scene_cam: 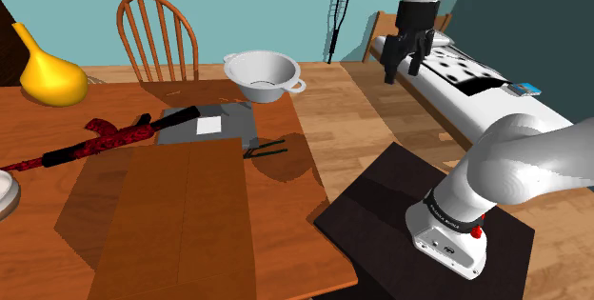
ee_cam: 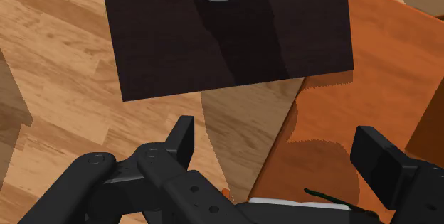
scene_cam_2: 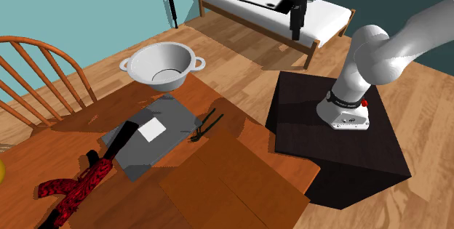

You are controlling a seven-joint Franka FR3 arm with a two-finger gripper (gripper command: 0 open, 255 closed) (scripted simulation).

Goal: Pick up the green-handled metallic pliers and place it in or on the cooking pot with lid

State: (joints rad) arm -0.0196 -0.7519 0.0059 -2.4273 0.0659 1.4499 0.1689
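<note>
Hanging in mid-air, the hand (scene_cam: 405, 71) gapes wide, empty.

No text, number, brand or sign can be read.

- The dark band (scene_cam: 445, 214) around the lowest joint of the arm (scene_cam: 519, 165) carries a row of small pale marks. They are too small to read in the shoulder view or the second exterior view.
- The white patch (scene_cam: 208, 126) on the grey flat object (scene_cam: 181, 131) on the table (scene_cam: 190, 250) is plain white. No characters can be made out on it.
</note>
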